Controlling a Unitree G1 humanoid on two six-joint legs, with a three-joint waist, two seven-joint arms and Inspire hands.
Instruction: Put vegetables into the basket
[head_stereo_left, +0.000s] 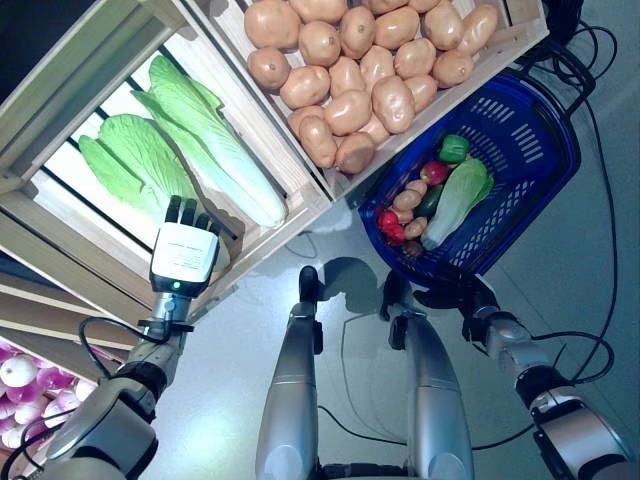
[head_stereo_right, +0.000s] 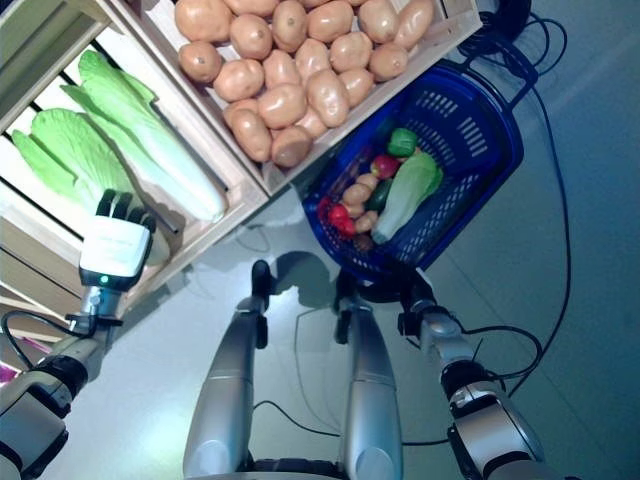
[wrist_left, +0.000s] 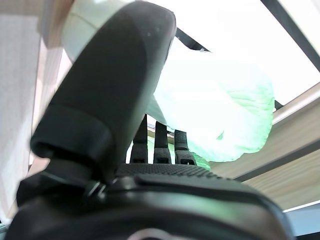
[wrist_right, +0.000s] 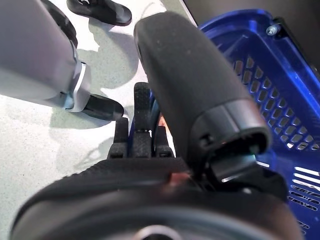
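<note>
The blue basket (head_stereo_left: 545, 125) stands on the floor at the right, under the corner of the wooden stand. In it lie a pale green cabbage (head_stereo_left: 455, 200), a green pepper (head_stereo_left: 453, 147), red round vegetables (head_stereo_left: 388, 222), small brown potatoes (head_stereo_left: 408, 198) and a dark cucumber. My left hand (head_stereo_left: 184, 252) reaches over the front edge of a crate with its fingers straight, beside a green leafy cabbage (head_stereo_left: 140, 160). That cabbage also shows past the fingers in the left wrist view (wrist_left: 220, 110). My right hand (head_stereo_left: 465, 298) is open just beside the basket's near rim (wrist_right: 250, 65).
The wooden stand (head_stereo_left: 290, 205) with slanted crates takes up the upper left, and its front edge runs diagonally between my hands. Grey floor (head_stereo_left: 590, 260) lies to the right of and below the basket.
</note>
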